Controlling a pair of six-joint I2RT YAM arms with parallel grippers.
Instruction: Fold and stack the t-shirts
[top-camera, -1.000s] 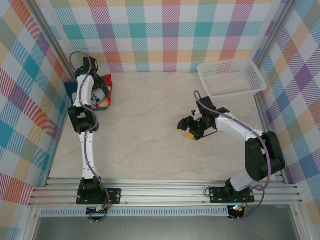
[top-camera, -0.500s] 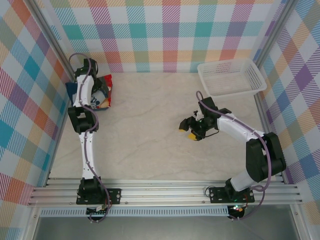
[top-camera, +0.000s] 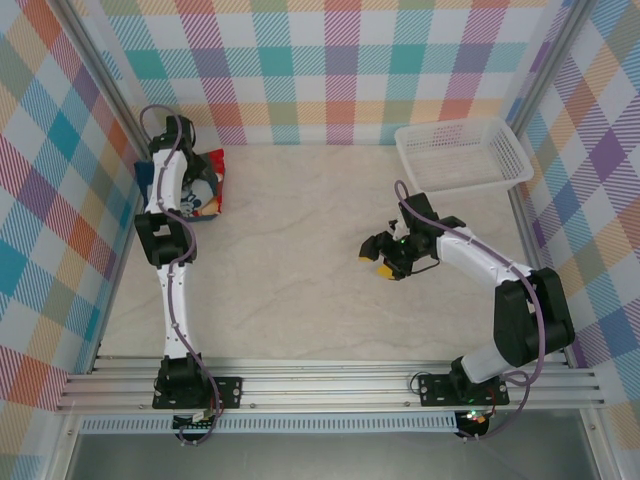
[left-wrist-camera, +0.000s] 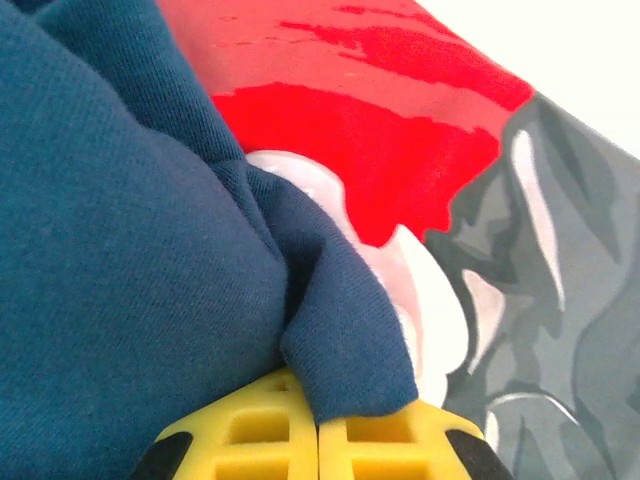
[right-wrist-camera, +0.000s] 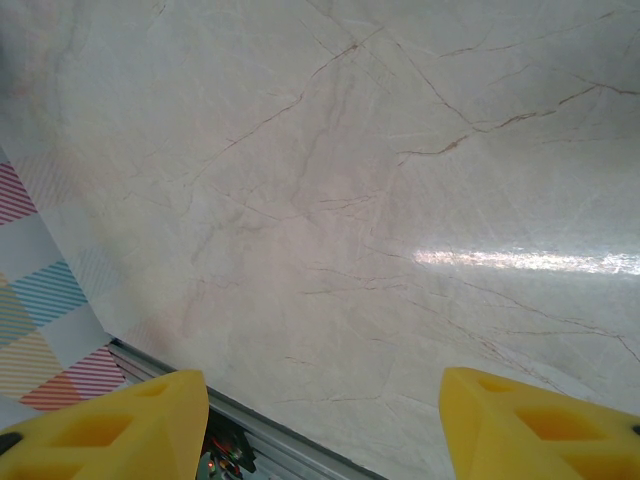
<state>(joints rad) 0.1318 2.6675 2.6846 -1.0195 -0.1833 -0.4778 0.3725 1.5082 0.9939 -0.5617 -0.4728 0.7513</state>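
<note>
A white plastic mesh basket (top-camera: 462, 155) is sitting at the far right corner of the pale, marble-veined table (top-camera: 300, 250), with pastel checked walls (top-camera: 330, 60) closing in the back and sides. In the top view the left arm (top-camera: 170, 230) is reaching to the far left corner and covering much of the bunched t-shirts (top-camera: 212, 180) there. Up close, the navy t-shirt (left-wrist-camera: 120, 250) is showing a soft, fine-knit weave and is draping over the red t-shirt (left-wrist-camera: 370, 110), whose glossy print is running into grey and white shapes. The left gripper (left-wrist-camera: 318, 428) is pressing its yellow ribbed pads (left-wrist-camera: 250, 435) flush together, pinching a folded corner of the navy cloth at their tips. The right gripper (right-wrist-camera: 320, 430) is hovering over bare table near the middle, well apart from the shirts, its yellow fingers (right-wrist-camera: 130, 420) spread wide and holding nothing.
</note>
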